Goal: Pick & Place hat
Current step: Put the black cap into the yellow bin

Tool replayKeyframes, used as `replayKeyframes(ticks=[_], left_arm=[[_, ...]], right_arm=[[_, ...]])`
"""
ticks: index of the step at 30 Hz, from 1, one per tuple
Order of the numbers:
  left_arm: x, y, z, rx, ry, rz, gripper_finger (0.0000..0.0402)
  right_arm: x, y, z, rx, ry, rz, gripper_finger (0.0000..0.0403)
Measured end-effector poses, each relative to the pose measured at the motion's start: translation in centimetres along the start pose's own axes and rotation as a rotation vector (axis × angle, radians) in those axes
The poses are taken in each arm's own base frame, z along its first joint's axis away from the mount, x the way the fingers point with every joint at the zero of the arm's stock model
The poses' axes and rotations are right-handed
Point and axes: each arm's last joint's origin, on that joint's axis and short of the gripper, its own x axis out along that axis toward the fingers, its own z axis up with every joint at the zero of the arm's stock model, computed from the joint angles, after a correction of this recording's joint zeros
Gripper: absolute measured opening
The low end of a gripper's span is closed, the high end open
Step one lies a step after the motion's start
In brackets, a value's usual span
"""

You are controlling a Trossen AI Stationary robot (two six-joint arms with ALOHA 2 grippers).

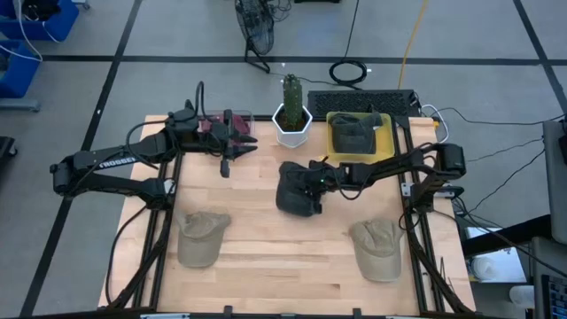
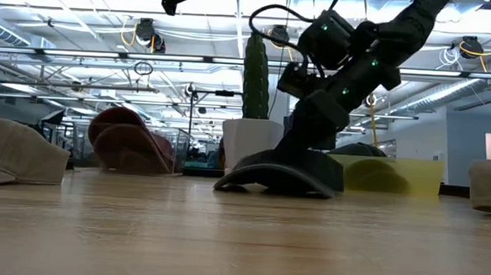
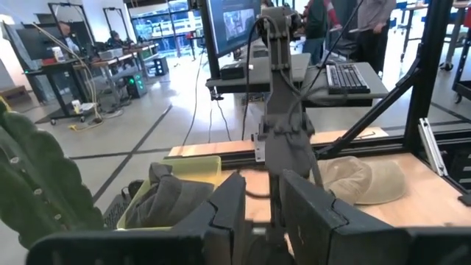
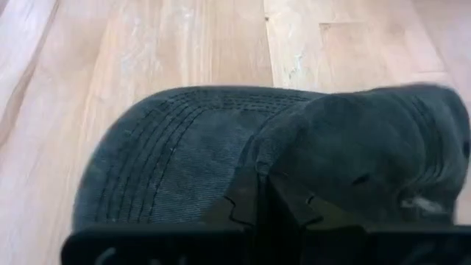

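Hat pinched under right gripper

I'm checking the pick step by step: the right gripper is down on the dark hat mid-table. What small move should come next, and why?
Probably a short straight lift. The right gripper looks shut on the dark hat, pinching its fabric, while the brim lies flat on the table. Raising it a little would test the hold before carrying it toward the yellow bin, which already holds another dark hat.
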Motion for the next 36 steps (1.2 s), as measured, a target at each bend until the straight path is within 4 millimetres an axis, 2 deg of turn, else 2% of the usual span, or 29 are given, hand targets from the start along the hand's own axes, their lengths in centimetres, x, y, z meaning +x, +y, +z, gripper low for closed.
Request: replayKeyframes(ticks=[4,11,16,20,25,32,36], left_arm=[[0.0,0.1,0.0,0.008,0.006,0.026,0.0090],[0.0,0.3,-0.1,0.008,0.017,0.076,0.0090],[0.0,0.3,-0.1,0.008,0.015,0.077,0.0090],[0.0,0.3,-0.1,0.010,0.014,0.076,0.0090],[0.0,0.3,0.0,0.012,0.007,0.078,0.0090],[0.0,0.3,0.0,0.010,0.014,0.077,0.0090],[0.0,0.3,-0.1,0.015,0.014,0.077,0.0090]], right_arm=[[-3.2,0.1,1.1,-0.065,-0.012,-0.001,0.0005],[-11.5,-0.4,2.3,-0.098,-0.062,-0.037,0.0003],[-16.8,-1.6,1.3,-0.127,-0.034,-0.205,0.0002],[-19.5,-2.9,1.0,-0.152,0.077,-0.327,0.0001],[-20.8,-4.7,1.4,-0.207,0.152,-0.349,0.0001],[-19.6,-7.4,0.5,-0.449,0.324,-0.311,0.0001],[-18.9,-9.4,-0.1,-0.466,0.363,-0.293,0.0000]])
